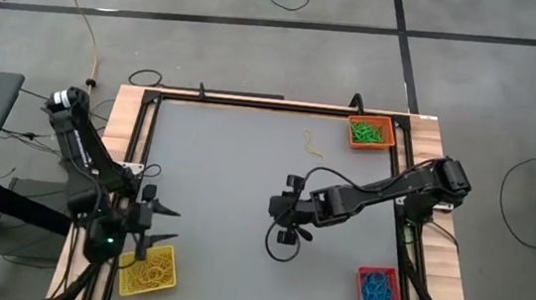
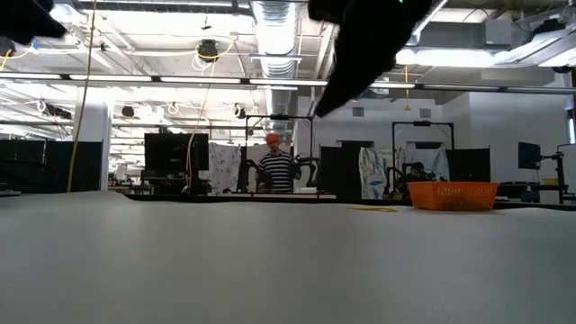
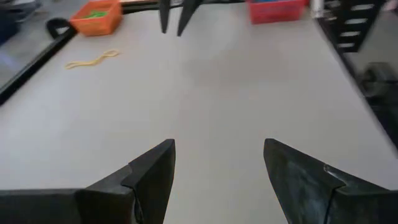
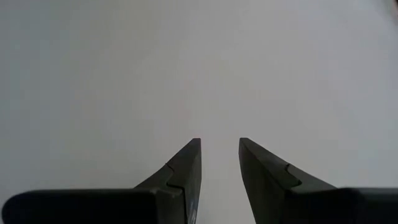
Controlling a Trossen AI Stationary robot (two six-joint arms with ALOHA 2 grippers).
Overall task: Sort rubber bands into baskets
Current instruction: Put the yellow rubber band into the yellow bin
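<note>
One yellow rubber band (image 1: 313, 143) lies loose on the grey table near the far right, also seen as a rubber band (image 3: 92, 60) in the left wrist view. The orange basket (image 1: 371, 132) holds green bands, the red basket (image 1: 379, 295) blue ones, and the yellow basket (image 1: 148, 269) yellow ones. My left gripper (image 3: 219, 144) hangs open just beyond the yellow basket's far side at the near left, with nothing between its fingers. My right gripper (image 4: 219, 142) is open over the bare middle of the table, pointing down and toward the left, and holds nothing.
A black frame (image 1: 253, 101) runs round the table edges. A long yellow cable (image 1: 82, 21) lies on the floor beyond the table. In the low view a person in a striped shirt (image 2: 276, 169) stands far behind the table.
</note>
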